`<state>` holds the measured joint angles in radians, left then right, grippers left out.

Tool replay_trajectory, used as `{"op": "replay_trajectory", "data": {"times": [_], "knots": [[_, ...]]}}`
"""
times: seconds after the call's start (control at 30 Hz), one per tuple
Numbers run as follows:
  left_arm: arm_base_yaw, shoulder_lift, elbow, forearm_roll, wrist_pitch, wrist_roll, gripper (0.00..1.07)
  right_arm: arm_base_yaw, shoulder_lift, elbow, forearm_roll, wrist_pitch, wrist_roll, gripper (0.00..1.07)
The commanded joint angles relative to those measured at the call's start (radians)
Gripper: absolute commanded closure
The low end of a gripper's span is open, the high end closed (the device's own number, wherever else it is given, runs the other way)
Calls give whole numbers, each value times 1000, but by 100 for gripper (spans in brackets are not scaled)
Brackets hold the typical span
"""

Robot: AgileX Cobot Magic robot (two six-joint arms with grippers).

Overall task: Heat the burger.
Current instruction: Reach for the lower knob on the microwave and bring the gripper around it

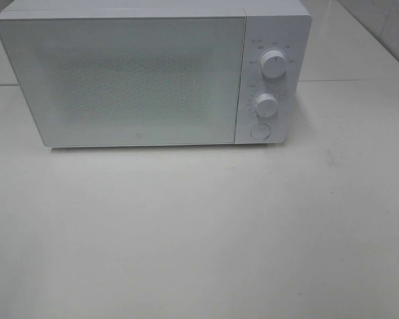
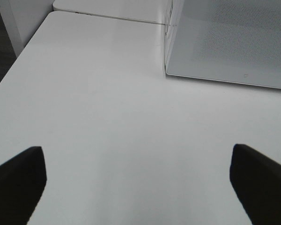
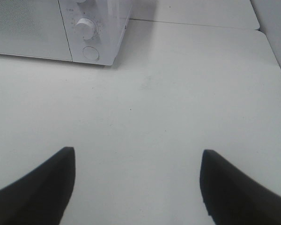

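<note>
Burger unseen in all views; maybe inside shut microwave (image 1: pixel 272 40), cannot tell through frosted door (image 1: pixel 120 76). Left gripper (image 2: pixel 136 150) and right gripper (image 3: pixel 136 151) both spread wide, empty, high over table (image 1: pixel 199 232), short of microwave. Probably parked clear for door swing.

White microwave (image 1: pixel 153 73) on white table (image 1: pixel 199 232), door (image 1: pixel 120 86) shut; upper knob (image 1: pixel 273 64), lower knob (image 1: pixel 266 105), round button (image 1: pixel 259 131).

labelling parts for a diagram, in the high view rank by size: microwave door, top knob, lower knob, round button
1. microwave door
2. top knob
3. lower knob and round button, too alike to rank
</note>
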<state>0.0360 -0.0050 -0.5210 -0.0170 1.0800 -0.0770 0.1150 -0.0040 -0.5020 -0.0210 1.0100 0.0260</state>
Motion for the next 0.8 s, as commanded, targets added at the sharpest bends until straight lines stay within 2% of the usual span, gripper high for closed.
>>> {"op": "replay_trajectory", "data": {"times": [0.03,0.8], "knots": [[3,-22,1,-5,-11,2,6,-3,-27,3,-5,-17,1,34],[3,-22,1,-5,-11,2,6,-3,-27,3,-1,-17,1,34]]}}
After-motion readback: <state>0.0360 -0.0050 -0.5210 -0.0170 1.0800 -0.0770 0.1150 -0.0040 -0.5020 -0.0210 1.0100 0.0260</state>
